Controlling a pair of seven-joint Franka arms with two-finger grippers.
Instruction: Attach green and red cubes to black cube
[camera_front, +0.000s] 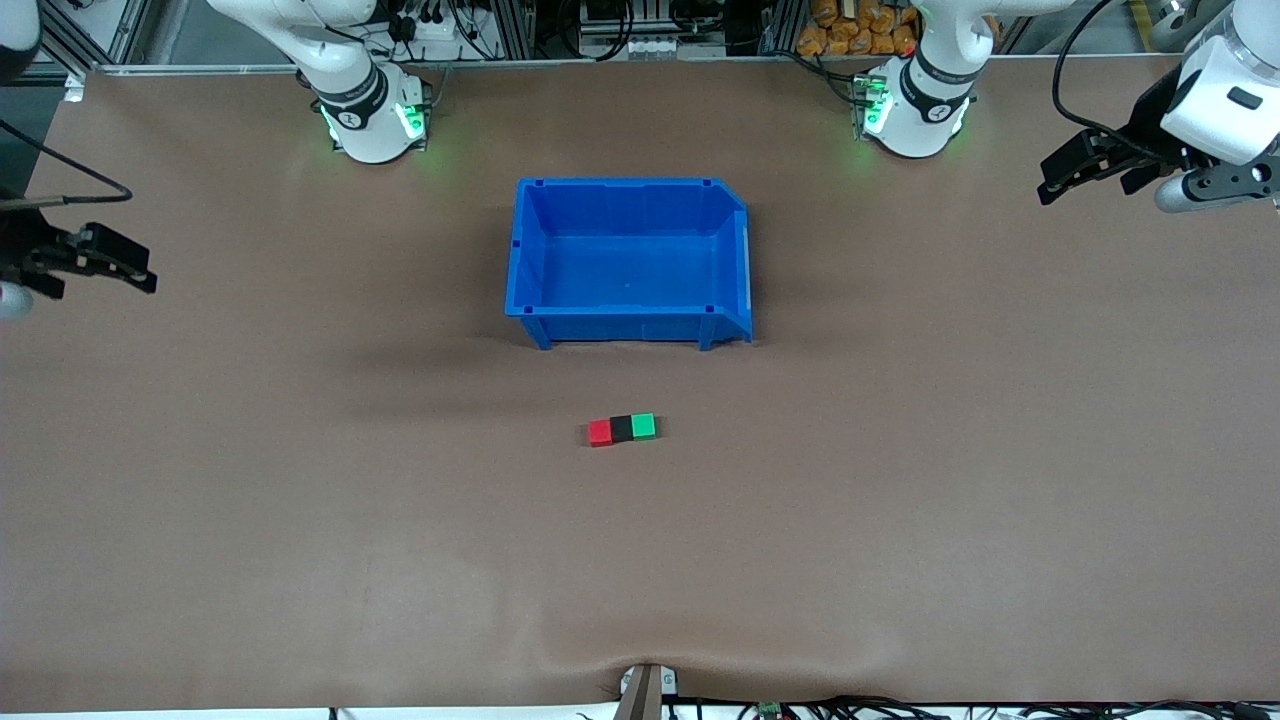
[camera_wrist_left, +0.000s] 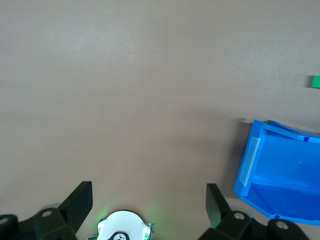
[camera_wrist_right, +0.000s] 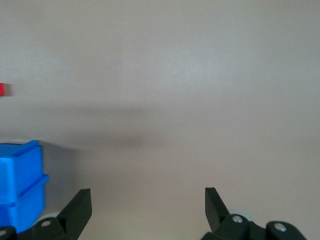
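While both arms are at the ends of the brown surface (camera_front: 900, 500), the 3 cubes sit joined in 1 short row near its middle. The black cube (camera_front: 622, 429) is in the centre of that row, with the red cube (camera_front: 600, 433) touching it on the side toward the right arm's end and the green cube (camera_front: 643, 426) touching it on the side toward the left arm's end. The row lies flat on the surface, nearer to the front camera than the blue bin (camera_front: 630, 262), and apart from it. The bin stands upright, open at the top, with nothing visible inside.

The left gripper (camera_front: 1050, 185) hangs in the air over the left arm's end of the surface, well apart from the cubes and the bin. Its jaws stand wide with nothing between them; in the left wrist view the 2 fingers (camera_wrist_left: 80, 200) frame bare surface, with a corner of the bin and a sliver of the green cube at the edge.

The right gripper (camera_front: 140, 272) hangs over the right arm's end of the surface, likewise well apart from the cubes. Its jaws are also wide and hold nothing; the right wrist view shows its fingers (camera_wrist_right: 80, 202) over bare surface, with a corner of the bin and a sliver of the red cube at the edge.
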